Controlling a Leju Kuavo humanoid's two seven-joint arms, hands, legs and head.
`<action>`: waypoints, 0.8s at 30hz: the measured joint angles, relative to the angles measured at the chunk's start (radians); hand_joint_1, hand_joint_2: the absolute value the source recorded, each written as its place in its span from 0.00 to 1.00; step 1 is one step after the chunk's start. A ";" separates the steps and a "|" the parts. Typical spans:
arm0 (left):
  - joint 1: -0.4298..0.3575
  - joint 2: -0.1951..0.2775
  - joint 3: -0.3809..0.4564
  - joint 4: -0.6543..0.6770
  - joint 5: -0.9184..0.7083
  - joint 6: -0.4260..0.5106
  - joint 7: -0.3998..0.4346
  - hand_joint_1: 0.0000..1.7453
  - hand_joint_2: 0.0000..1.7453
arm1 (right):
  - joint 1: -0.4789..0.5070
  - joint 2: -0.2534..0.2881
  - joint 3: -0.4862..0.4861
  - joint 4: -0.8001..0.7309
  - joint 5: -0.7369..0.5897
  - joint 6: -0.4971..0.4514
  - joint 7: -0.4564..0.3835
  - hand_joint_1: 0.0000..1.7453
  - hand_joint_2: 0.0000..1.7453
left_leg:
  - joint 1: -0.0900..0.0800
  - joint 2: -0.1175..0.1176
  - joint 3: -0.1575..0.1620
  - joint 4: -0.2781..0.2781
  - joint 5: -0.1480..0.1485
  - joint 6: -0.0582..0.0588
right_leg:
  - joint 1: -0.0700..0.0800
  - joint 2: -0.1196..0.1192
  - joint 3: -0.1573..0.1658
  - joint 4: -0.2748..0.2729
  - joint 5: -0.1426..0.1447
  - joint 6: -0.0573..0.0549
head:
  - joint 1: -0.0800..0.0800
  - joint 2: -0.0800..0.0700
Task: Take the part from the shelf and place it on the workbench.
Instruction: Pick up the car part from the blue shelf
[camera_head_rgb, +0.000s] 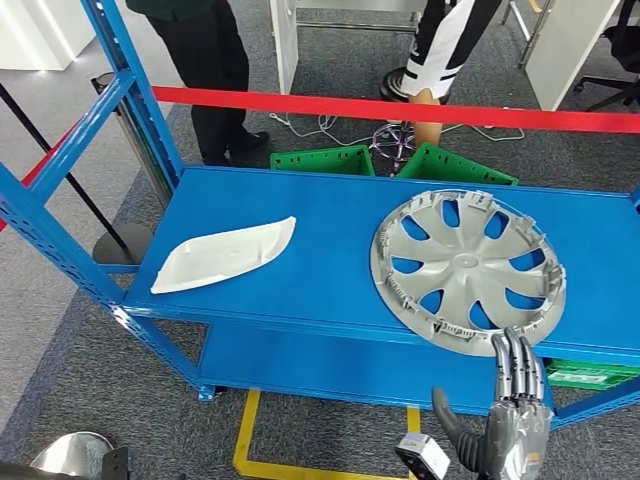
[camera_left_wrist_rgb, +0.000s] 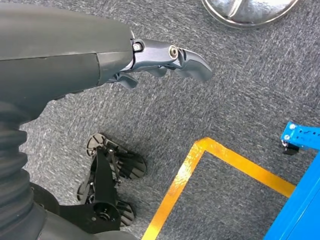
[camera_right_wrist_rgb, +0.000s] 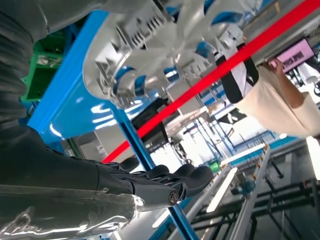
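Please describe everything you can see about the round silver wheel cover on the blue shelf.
The wheel cover is a round, silver-grey disc, plastic by its look, with curved spokes, openings between them and small clips around its rim. It lies flat on the blue shelf, inner side up, its near edge overhanging the front. The right robot hand reaches up with fingertips at that edge.

Grey carpet floor (camera_head_rgb: 68, 330), yellow floor tape (camera_left_wrist_rgb: 181, 185), red barrier strap (camera_head_rgb: 377, 107).

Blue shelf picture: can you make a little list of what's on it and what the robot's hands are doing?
shelf: blue shelf, top level holds two parts
wheel cover: silver wheel cover, lying flat on the right
white part: white curved panel, lying on the left
right hand: fingers apart, reaching up at the wheel cover's near edge, holding nothing
left hand: hanging over the carpet, holding nothing
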 joint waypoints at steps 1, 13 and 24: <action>0.000 0.000 0.000 0.000 0.000 0.000 0.000 0.00 1.00 | 0.000 0.000 0.000 0.010 0.000 0.000 0.001 0.00 1.00 | 0.000 0.000 0.000 0.000 0.000 0.000 | 0.000 0.000 0.000 0.000 0.000 0.000 | 0.000 0.000; -0.001 0.005 0.000 0.001 -0.045 -0.022 0.000 0.00 1.00 | -0.084 -0.186 0.186 0.241 -0.082 0.023 0.351 0.00 1.00 | -0.001 0.000 0.000 0.000 0.000 0.000 | -0.001 0.000 0.000 0.000 0.001 0.001 | 0.000 0.000; -0.002 0.010 0.000 0.001 -0.061 -0.025 0.000 0.00 1.00 | -0.147 -0.301 0.303 0.324 -0.059 0.046 0.434 0.00 1.00 | -0.001 0.000 0.000 0.000 0.000 0.000 | -0.001 0.000 0.000 0.000 0.001 0.001 | 0.000 0.000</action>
